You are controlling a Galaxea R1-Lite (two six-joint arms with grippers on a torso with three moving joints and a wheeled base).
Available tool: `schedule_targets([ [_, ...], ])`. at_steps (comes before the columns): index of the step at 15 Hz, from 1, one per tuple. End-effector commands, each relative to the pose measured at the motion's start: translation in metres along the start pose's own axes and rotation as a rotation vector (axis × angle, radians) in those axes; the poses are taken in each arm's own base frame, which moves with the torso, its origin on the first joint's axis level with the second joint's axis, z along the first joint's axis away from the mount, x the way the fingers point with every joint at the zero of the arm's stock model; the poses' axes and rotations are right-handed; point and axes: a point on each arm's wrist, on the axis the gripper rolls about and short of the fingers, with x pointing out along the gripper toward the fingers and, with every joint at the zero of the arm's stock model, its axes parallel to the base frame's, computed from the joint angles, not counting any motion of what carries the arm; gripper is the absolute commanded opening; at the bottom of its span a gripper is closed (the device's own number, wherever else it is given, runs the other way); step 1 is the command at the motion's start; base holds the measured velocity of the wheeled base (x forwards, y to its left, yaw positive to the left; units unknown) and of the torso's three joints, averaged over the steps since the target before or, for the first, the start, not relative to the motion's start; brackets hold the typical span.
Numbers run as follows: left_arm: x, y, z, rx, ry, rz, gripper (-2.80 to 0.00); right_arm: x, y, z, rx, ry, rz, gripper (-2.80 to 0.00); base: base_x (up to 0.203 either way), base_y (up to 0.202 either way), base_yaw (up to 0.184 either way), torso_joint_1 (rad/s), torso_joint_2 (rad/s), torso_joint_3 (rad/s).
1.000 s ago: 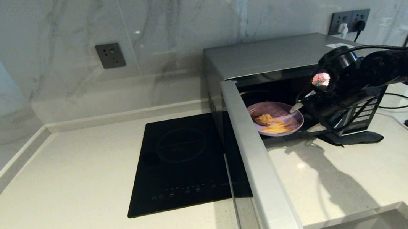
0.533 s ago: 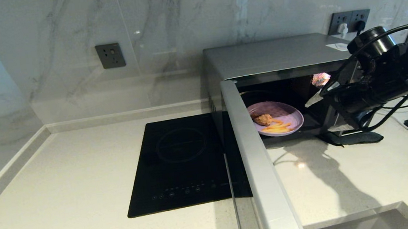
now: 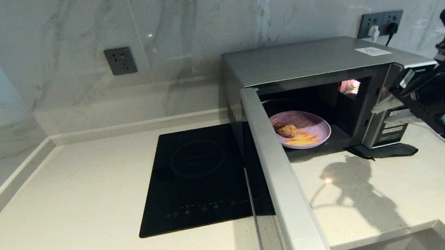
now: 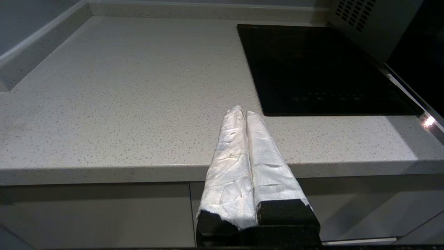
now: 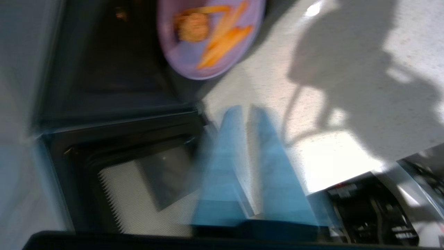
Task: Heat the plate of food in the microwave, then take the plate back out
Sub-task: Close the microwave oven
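Microwave (image 3: pixel 312 64): one, door swung wide open, standing on the desk (image 3: pixel 68 201).
Plate of food (image 3: pixel 301 129): one, inside the microwave near its front edge, one brown lump and a few golden sticks.
Right gripper (image 3: pixel 384 107): beside the button panel, fingers nearly together, empty.
Left gripper (image 4: pixel 242 113): at the desk's front edge, pressed together.
Cooktop (image 3: pixel 199 178): one.
Wall sockets: two.

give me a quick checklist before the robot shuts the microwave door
1. plate of food sits inside the microwave cavity: ok
2. plate rim clear of the door's closing path: cannot tell, it lies close to the front edge
3. microwave door swung wide open: ok
4. right gripper out of the cavity, in front of the button panel, holding nothing: ok
5. left gripper parked shut at the counter's front edge, away from the door: ok
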Motion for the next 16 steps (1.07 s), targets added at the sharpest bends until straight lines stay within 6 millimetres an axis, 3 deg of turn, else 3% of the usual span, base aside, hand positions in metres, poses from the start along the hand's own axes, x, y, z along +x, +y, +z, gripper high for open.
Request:
schedule_targets([
  [1, 0.0, 0.0, 0.0, -0.001, 0.001, 0.0, -2.8, -0.034, 0.013, -0.01, -0.037, -0.015, 0.099, -2.8, 0.0, 0.0, 0.0, 0.0, 0.0, 0.0],
  [6, 0.0, 0.0, 0.0, -0.001, 0.001, 0.0, -2.8, -0.069, 0.057, -0.051, -0.214, 0.043, 0.261, -2.8, 0.0, 0.0, 0.0, 0.0, 0.0, 0.0],
  [9, 0.0, 0.0, 0.0, -0.001, 0.001, 0.0, -2.8, -0.101, 0.08, -0.081, -0.332, 0.127, 0.37, -2.8, 0.0, 0.0, 0.0, 0.0, 0.0, 0.0],
  [13, 0.0, 0.0, 0.0, -0.001, 0.001, 0.002, -2.8, -0.136, 0.09, -0.121, -0.475, 0.292, 0.443, -2.8, 0.0, 0.0, 0.0, 0.0, 0.0, 0.0],
  [16, 0.0, 0.0, 0.0, -0.001, 0.001, 0.0, -2.8, -0.143, 0.096, -0.146, -0.558, 0.367, 0.438, -2.8, 0.0, 0.0, 0.0, 0.0, 0.0, 0.0],
])
